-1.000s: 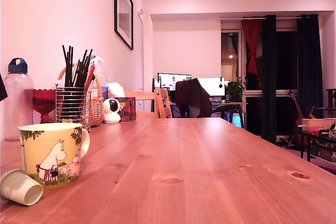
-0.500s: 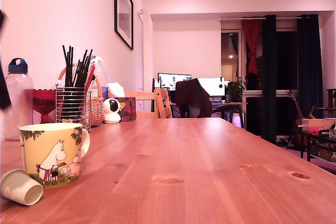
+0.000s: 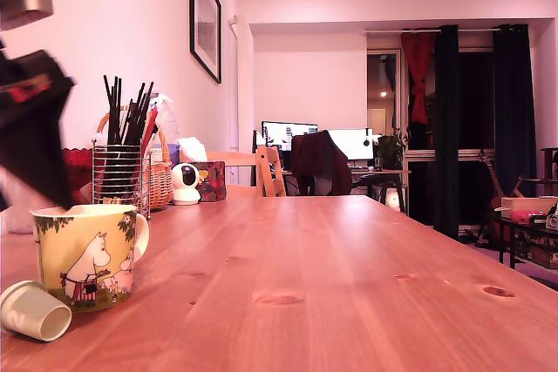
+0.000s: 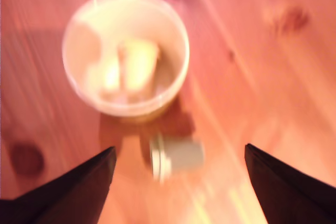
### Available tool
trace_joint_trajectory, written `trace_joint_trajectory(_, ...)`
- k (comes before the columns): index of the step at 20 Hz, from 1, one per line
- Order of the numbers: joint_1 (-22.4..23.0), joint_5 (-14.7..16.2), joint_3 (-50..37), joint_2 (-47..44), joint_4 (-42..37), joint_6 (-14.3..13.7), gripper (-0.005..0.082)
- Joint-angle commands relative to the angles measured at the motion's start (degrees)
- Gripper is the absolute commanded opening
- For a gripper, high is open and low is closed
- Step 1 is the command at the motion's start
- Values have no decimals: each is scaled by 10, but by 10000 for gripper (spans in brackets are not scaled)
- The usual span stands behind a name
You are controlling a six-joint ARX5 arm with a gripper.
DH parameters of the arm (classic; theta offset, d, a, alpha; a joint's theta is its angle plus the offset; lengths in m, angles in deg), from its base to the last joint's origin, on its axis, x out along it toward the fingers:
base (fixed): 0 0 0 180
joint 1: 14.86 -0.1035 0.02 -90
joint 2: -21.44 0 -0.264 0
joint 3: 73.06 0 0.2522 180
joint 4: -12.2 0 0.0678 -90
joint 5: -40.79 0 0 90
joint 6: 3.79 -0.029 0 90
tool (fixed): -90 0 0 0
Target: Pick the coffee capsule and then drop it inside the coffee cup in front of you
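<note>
Gripper (image 4: 178, 182) is wide open w/ nothing between its fingers, hanging over the wooden table (image 3: 349, 276). Capsule (image 3: 35, 310) lies on its side on the table, touching or just beside the mug (image 3: 85, 254) at approx. 8 o'clock of it in the exterior view. Wrist view is blurred.

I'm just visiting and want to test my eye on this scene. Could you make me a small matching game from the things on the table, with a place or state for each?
Things:
1. coffee cup
2. coffee capsule
3. gripper
4. wire-mesh holder

States:
A. lying on its side on the table, beside the cup
B. open, above the cup and capsule
C. standing upright, with something pale inside, too blurred to name
D. filled with black sticks, behind the cup

Pairs: 1-C, 2-A, 3-B, 4-D
</note>
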State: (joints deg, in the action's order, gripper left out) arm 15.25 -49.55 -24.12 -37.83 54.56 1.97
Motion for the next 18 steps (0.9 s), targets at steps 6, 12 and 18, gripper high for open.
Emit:
trace_joint_trajectory(6, 14, -2, -42, 1, -30, 13, 712)
trace_joint_trajectory(12, 14, 4, -71, 0, -42, 23, 711)
trace_joint_trajectory(18, 16, -2, -117, 0, -109, 27, 710)
